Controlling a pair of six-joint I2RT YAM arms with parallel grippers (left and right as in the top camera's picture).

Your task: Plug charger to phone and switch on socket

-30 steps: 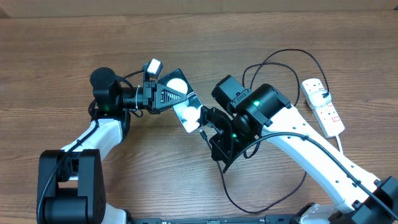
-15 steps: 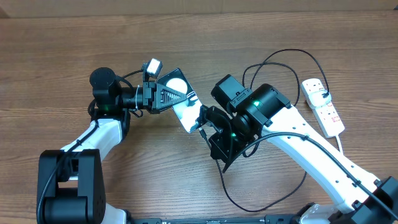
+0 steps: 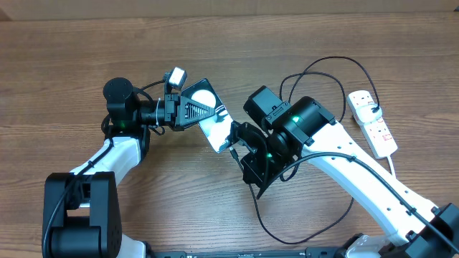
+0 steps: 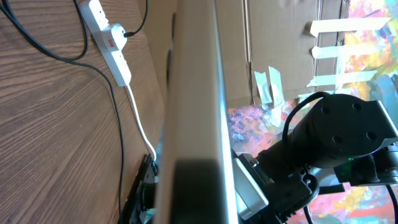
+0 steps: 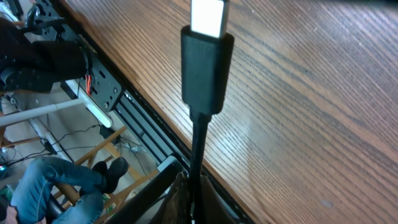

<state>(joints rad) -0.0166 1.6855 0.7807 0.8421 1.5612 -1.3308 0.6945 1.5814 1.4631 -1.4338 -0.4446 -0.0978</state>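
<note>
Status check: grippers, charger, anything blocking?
Left gripper shut on phone, tilted up. Right gripper shut on charger, connector bare beside phone's lower edge, not plugged. Nothing between them.

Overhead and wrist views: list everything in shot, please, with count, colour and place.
Phone: one, glossy black, mid-table, held tilted.
Charger: one, black; plug in the socket, cable looping over the right half of the table, connector tip bare beside the phone's lower edge.
Socket: one, white strip with red switches, right side of the table.
Table: one, brown wood, under everything.
Left arm: one, white and black, near left; jaws shut on the phone.
Right arm: one, white and black, near right; jaws shut on the charger just behind its connector.
</note>
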